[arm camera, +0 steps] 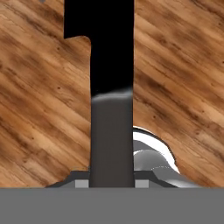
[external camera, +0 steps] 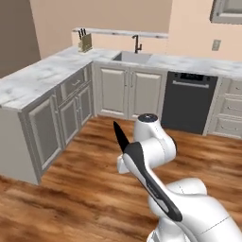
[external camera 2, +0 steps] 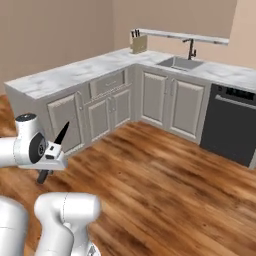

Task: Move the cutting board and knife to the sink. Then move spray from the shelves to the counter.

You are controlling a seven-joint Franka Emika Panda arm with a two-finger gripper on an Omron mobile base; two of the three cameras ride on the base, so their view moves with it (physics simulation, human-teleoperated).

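I am carrying the knife point(external camera: 120, 136) pinched in the gripper point(arm camera: 111, 181), blade up, toward the far sink point(external camera: 132, 57).

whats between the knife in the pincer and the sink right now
Open wooden floor, then the counter's cabinet fronts below the sink. Both base views show it; the knife is carried above the floor, far from the basin.

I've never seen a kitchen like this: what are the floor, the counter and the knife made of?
Floor: looks like glossy brown wood planks with visible grain. Counter: seems white marble, grey-veined. Knife: black blade with a glossy highlight by the grey handle, so its material is unclear.
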